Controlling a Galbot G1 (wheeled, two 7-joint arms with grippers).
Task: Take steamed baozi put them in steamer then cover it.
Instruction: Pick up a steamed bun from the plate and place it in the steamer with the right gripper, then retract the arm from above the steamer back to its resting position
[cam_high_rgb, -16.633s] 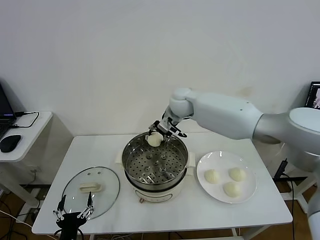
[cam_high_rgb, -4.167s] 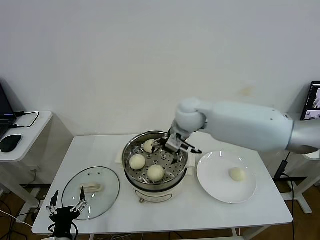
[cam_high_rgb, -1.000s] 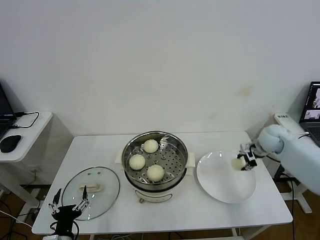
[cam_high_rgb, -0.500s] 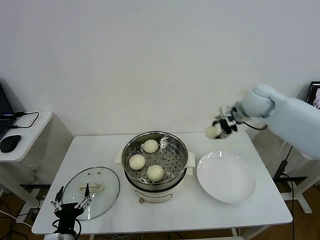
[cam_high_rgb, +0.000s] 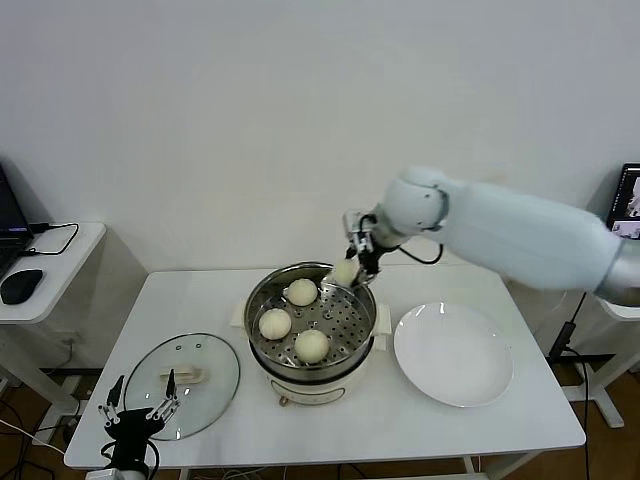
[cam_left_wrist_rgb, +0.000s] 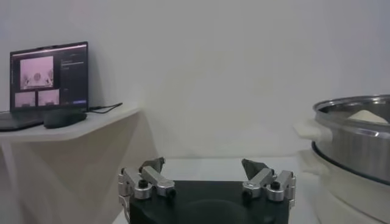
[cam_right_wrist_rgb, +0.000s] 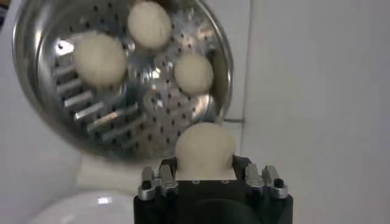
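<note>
Right gripper (cam_high_rgb: 352, 268) clamps a small cream-white bun (cam_high_rgb: 345, 271) above the far rim of the shiny perforated steel steamer basket (cam_high_rgb: 362, 325), apparently clear of it. Three round buns (cam_high_rgb: 275, 323) sit inside. Left gripper (cam_high_rgb: 137, 418) idles wide open near the clear glass lid (cam_high_rgb: 182, 385).

We are looking at a plain white wall (cam_high_rgb: 200, 120) behind a white table (cam_high_rgb: 520, 420); 1 side desk (cam_high_rgb: 45, 270) is holding what may be a laptop (cam_high_rgb: 12, 215) and mouse (cam_high_rgb: 20, 286).

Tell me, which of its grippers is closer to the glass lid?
The left. The left gripper hangs open just off the front edge of the glass lid; the right gripper holds a bun over the steamer, farther away.
</note>
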